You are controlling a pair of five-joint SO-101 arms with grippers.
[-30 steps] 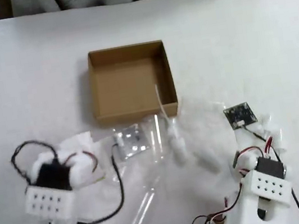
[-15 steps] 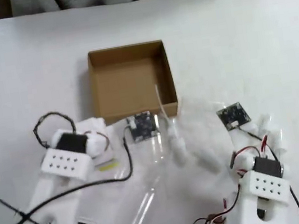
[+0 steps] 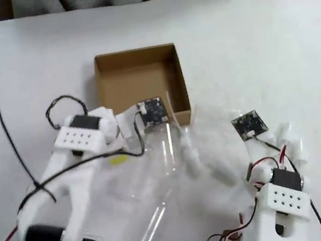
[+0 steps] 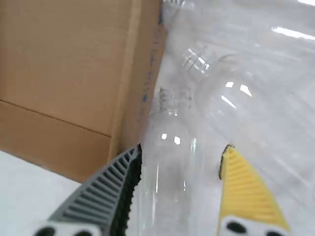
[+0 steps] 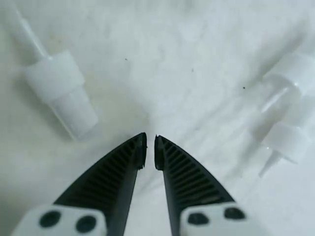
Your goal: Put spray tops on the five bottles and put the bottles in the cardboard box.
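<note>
Since a second ago my left arm has swung forward from the near left of the table [image 3: 256, 32] up to the cardboard box [image 3: 134, 52]. My left pincer [image 4: 182, 150] now sits against the box's near wall with its fingers apart, one on each side of a clear bottle [image 4: 170, 177] lying just beside that wall. I cannot tell whether the pads press on it. My right arm has kept still. My right pincer [image 5: 150, 147] hangs over the table with its tips almost together, only a thin slit between them, gripping nothing. One spray top [image 5: 61, 93] lies near it and another spray top [image 5: 285, 140] on its other side.
</note>
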